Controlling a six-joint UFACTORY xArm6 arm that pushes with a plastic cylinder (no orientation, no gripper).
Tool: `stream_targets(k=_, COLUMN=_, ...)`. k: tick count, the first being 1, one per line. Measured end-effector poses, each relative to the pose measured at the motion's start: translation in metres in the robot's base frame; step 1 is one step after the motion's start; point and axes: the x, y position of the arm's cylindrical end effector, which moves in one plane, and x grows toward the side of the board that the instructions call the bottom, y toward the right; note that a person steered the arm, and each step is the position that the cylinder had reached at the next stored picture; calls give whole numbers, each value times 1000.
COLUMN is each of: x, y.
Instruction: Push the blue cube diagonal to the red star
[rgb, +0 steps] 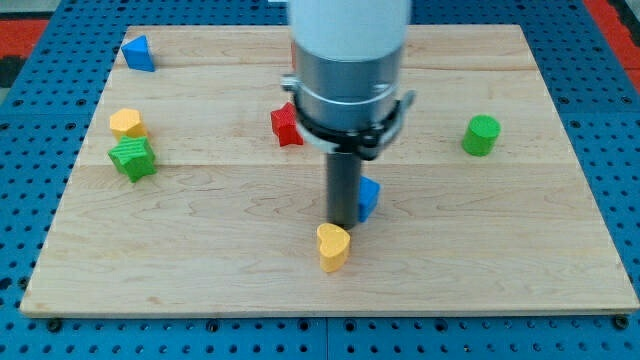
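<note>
The rod has no jaws to open or close; its tip (343, 222) rests against the left face of the blue cube (368, 197) at frame centre. The red star (286, 125) sits up-left, the yellow heart (333, 246) just below. The cube looks light, rigid and slippery: push a flat face squarely.

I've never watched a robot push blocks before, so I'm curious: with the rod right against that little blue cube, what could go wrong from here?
1. My tip sits at the left edge of the small blue cube, partly hiding it; an off-centre push could spin the cube aside rather than steer it toward the red star-shaped block.
2. The yellow heart-shaped block lies just below my tip, so a downward sweep may knock it.
3. The arm's body hides part of the red star, so its exact position is hard to judge.
</note>
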Motion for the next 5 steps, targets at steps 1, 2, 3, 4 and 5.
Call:
stream_targets(k=1, x=-41, y=34)
stream_targets(k=2, x=-102, y=79)
stream_targets(k=3, x=-148, y=116)
stream_targets(k=4, x=-199, y=130)
stream_targets(k=5, x=-193, y=109)
